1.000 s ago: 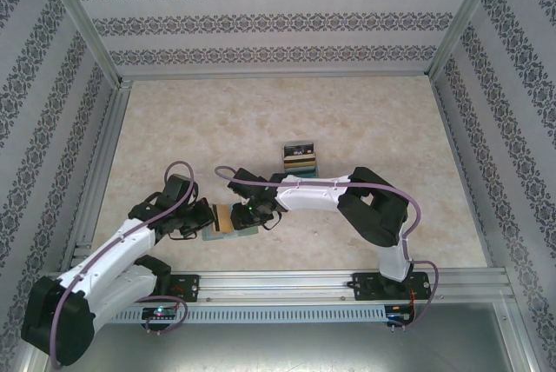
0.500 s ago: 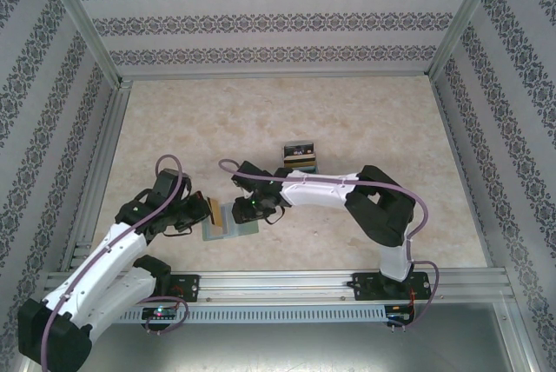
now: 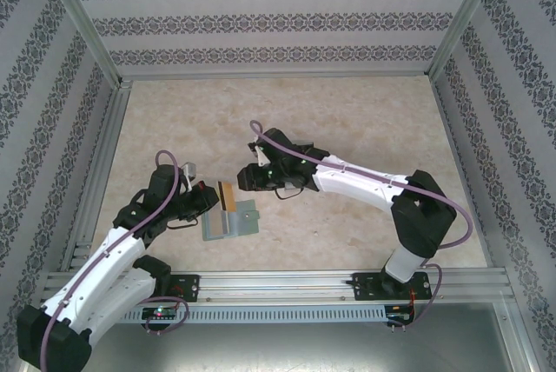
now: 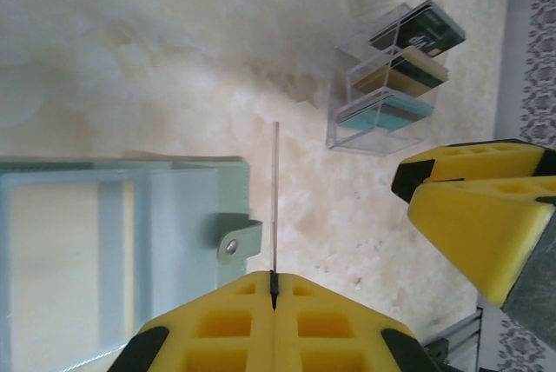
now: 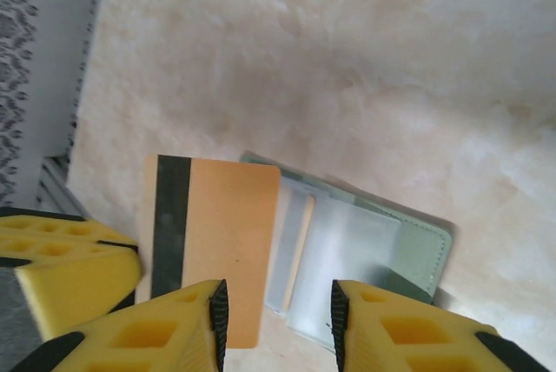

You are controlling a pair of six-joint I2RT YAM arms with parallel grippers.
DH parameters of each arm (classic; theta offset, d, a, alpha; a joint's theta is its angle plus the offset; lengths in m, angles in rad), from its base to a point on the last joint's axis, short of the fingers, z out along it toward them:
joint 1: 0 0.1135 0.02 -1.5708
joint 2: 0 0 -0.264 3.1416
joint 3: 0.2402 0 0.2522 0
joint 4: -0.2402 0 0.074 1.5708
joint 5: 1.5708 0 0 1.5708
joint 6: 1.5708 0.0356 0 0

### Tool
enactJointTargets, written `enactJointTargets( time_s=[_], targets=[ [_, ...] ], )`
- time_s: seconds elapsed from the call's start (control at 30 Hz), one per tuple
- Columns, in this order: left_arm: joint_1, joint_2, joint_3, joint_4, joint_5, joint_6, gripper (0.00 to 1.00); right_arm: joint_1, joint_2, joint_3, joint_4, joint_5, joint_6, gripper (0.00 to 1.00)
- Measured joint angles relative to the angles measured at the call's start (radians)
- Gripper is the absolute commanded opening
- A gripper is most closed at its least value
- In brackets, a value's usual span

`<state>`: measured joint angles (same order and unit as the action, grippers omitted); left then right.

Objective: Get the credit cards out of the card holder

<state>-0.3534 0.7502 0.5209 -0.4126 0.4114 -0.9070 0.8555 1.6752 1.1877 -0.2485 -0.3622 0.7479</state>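
1. The left fingers are pressing together on one long edge of the tan-gold card, holding it roughly flat well above the counter.
2. The right fingers are standing spread, gripping nothing, hovering just over that card's free side.
3. The card is running lengthwise from near edge toward far edge. The card holder is lying open just nearward of it, by the near edge, left of middle.
4. A clear rack carrying other cards is sitting farther toward the far edge. The right arm is looking nearer it, so a handover seems likely.
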Motion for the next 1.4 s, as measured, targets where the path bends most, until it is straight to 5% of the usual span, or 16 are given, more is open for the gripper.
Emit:
enactJointTargets(
  time_s=[0.53, 1.07, 1.4],
  targets=[
    [0.095, 0.007, -0.137, 0.409, 0.176, -0.213, 0.00, -0.105, -0.043, -0.255, 0.397, -0.209, 0.257, 0.35],
    [0.100, 0.015, -0.137, 0.443, 0.214, -0.232, 0.00, -0.119, 0.029, -0.268, 0.620, -0.296, 0.388, 0.33],
    [0.101, 0.023, -0.137, 0.443, 0.217, -0.232, 0.00, -0.119, 0.048, -0.282, 0.700, -0.317, 0.434, 0.16]
  ],
)
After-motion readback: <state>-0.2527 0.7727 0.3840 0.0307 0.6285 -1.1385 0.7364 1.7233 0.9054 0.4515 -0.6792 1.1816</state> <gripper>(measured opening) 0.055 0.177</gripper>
